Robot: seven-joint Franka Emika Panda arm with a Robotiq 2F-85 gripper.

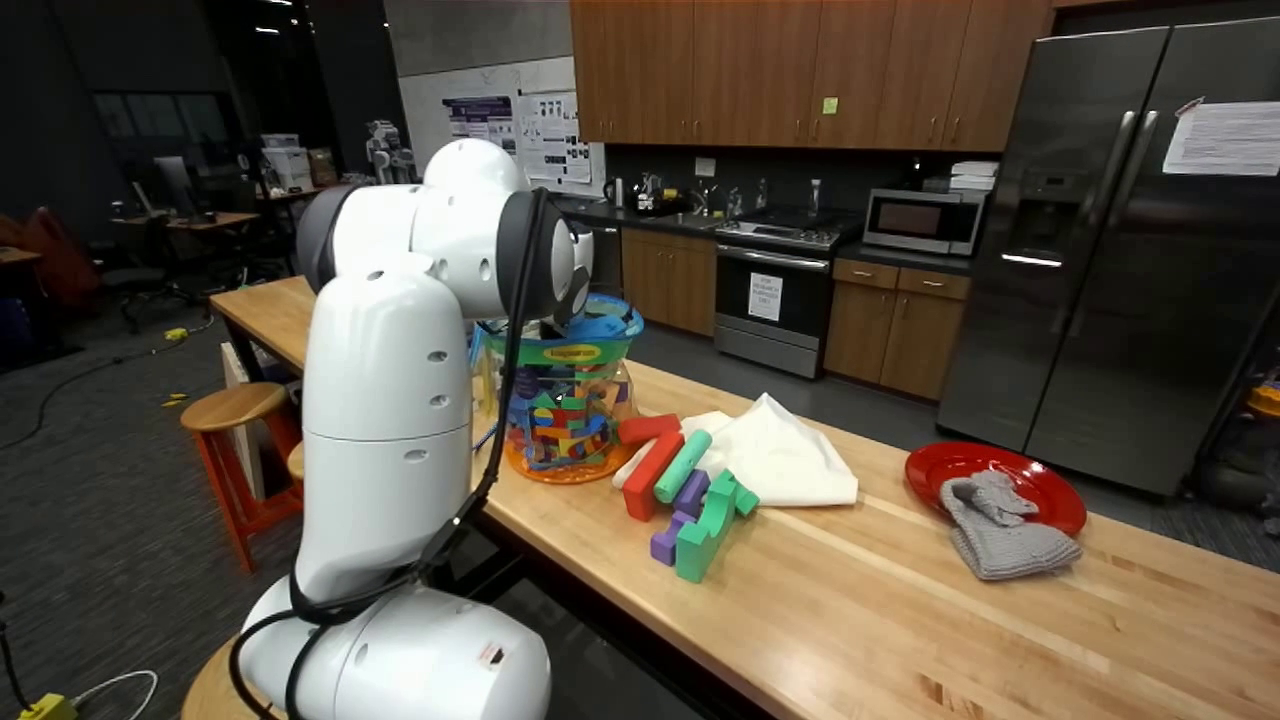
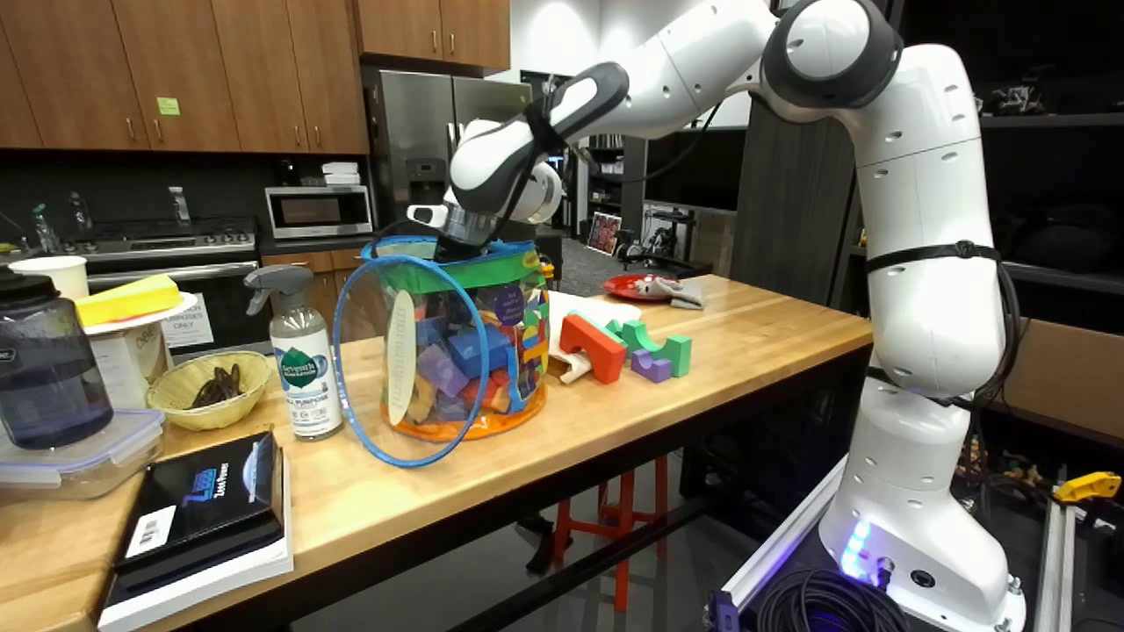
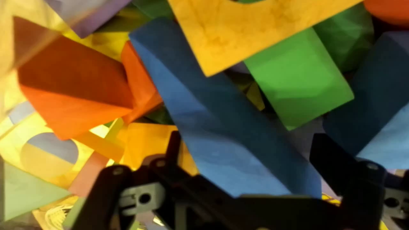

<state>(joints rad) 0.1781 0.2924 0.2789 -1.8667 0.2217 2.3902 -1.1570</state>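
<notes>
Tool (image 3: 247,143) in clear bag (image 2: 496,270) on bench (image 2: 746,325), jaws spread; blue block (image 3: 223,121) in same bag, seen betw. jaws in wrist view, contact unclear. Orange block (image 3: 73,80) & green block (image 3: 300,76) nr. it. Outside bag, on bench: red block (image 2: 597,341), white cloth (image 1: 785,460); spray bottle (image 2: 303,360) on opp. side.

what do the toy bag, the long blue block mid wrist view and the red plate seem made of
Toy bag: probably clear plastic, glossy; its wall is see-through with glints.
Long blue block: maybe foam, matte; slightly uneven faces, no sharp glints, though painted wood is possible.
Red plate: plastic or glazed ceramic, can't tell; shiny, with pale highlights.
</notes>
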